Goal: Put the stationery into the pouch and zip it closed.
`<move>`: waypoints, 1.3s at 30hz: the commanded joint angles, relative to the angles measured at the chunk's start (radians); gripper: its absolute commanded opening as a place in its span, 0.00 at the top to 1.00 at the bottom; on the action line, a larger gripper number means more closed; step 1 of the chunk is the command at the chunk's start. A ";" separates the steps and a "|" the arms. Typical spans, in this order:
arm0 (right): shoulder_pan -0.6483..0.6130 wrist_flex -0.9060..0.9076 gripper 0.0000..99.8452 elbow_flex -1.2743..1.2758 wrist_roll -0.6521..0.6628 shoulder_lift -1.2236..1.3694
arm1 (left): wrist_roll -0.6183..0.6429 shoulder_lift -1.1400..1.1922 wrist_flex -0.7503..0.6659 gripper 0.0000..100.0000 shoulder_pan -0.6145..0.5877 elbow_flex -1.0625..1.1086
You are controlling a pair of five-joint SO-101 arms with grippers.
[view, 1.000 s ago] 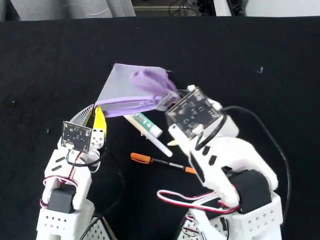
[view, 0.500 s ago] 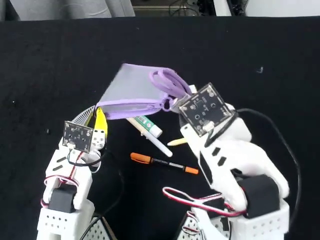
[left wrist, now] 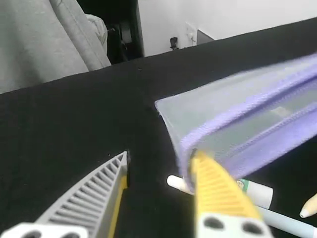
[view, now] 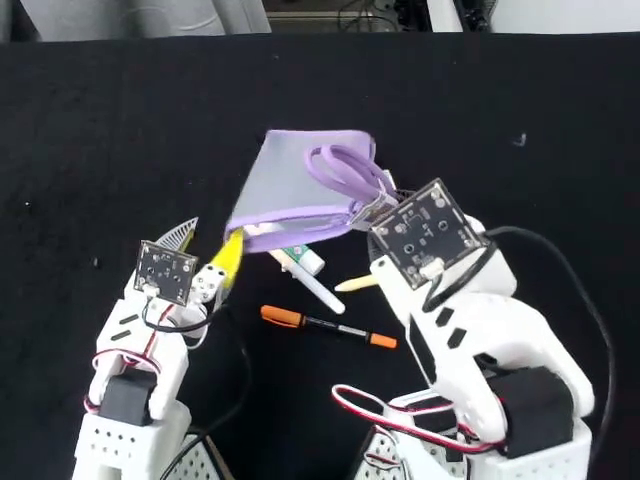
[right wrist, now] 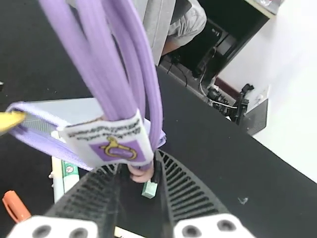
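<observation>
The right gripper (right wrist: 139,173) is clamped on the zip end of the pouch (view: 296,187). Its dark fingers (right wrist: 94,203) are pinched together just beneath the printed tag (right wrist: 110,141) and the purple loop strap (view: 345,168) (exactly which part sits between them is hard to make out). The left gripper (view: 215,232) is spread wide with nothing between its fingers. Its yellow finger (left wrist: 216,196) touches the pouch's opposite lower corner, and its grey finger (left wrist: 86,202) stands apart from it.

The pouch is held tilted between the two arms, over the black table (view: 520,110). Its lower edge is over a white tube with a green label (view: 300,253). A white pen (view: 320,290) lies just beside the tube, and a pale pencil tip (view: 355,285) pokes out next to the right arm. An orange-capped marker (view: 328,327) lies nearer the arm bases, between them. All of these are outside the pouch.

The black surface runs wide on either side of the arms and out to the far edge. Grey fabric (view: 150,15) and a white wall (left wrist: 223,17) stand behind it.
</observation>
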 commanded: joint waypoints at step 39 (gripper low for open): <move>0.018 -0.002 0.99 -0.065 0.000 -0.018 | 0.133 0.790 -0.400 0.78 0.099 -0.278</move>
